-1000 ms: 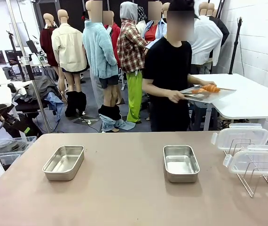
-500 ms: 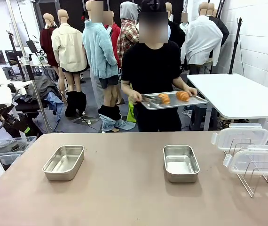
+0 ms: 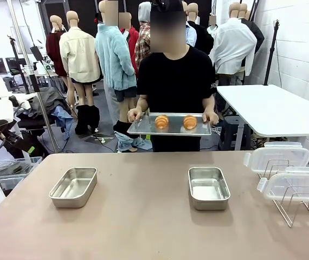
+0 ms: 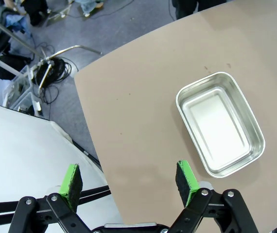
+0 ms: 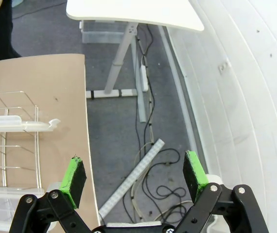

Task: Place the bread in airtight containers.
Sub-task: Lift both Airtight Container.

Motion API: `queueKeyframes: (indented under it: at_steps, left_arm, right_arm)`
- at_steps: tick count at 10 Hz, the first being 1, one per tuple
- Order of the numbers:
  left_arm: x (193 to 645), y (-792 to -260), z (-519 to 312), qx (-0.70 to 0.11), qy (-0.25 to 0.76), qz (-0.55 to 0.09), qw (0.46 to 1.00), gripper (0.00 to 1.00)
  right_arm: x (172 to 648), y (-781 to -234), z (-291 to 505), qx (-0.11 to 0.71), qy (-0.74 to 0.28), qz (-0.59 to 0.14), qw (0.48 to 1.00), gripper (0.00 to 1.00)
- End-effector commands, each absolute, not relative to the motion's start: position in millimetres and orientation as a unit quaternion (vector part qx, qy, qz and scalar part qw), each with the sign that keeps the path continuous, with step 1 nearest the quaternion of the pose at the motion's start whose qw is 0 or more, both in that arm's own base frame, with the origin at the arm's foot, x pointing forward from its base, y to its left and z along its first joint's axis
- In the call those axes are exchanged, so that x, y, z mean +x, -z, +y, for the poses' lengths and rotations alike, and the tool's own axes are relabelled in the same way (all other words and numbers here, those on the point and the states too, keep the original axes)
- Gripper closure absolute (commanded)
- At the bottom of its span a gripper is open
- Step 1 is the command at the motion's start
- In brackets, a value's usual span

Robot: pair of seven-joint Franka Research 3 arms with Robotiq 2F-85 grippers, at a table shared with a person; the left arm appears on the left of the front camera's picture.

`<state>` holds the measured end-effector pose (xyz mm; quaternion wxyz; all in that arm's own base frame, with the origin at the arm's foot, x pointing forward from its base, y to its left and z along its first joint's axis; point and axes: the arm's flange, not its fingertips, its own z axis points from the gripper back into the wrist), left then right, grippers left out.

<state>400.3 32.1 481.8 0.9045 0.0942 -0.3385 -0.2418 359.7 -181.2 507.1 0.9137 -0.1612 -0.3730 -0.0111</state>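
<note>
Tan bench carries two rectangular stainless-steel pans, left pan and right pan, both empty. Two clear plastic lids, upper lid and lower lid, sit on one wire rack. Person beyond the bench holds one flat metal tray with two golden-brown croissant rolls, left roll and right roll.

Left wrist: left pincer released, empty, one pan nearby.

Right wrist: right pincer released, empty, over grey floor.

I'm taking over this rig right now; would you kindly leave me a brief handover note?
Left gripper: open, empty, above the table edge near the empty left pan.
Right gripper: open, empty, past the table edge by the wire rack.
Bread: two rolls on the tray the person holds.
Right pan: empty; lids on the rack.
Done: nothing. Left: rolls in, lids on.
</note>
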Motion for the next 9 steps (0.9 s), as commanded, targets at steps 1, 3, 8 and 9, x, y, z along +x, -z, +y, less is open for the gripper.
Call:
queueKeyframes:
  at_steps: [1, 3, 8, 9]
  left_arm:
    - [399.0, -482.3, 33.5, 0.098, 0.241, -0.334, 0.906, 0.0]
    - [399.0, -482.3, 33.5, 0.098, 0.241, -0.334, 0.906, 0.0]
    - [399.0, -482.3, 33.5, 0.098, 0.241, -0.334, 0.906, 0.0]
    - [399.0, -482.3, 33.5, 0.098, 0.241, -0.334, 0.906, 0.0]
  right_arm:
    - [361.1, -504.1, -179.1, -0.165, 0.011, -0.369, 0.915, 0.0]
    - [361.1, -504.1, -179.1, -0.165, 0.011, -0.369, 0.915, 0.0]
    - [361.1, -504.1, -179.1, -0.165, 0.011, -0.369, 0.915, 0.0]
    - [361.1, -504.1, -179.1, -0.165, 0.011, -0.369, 0.915, 0.0]
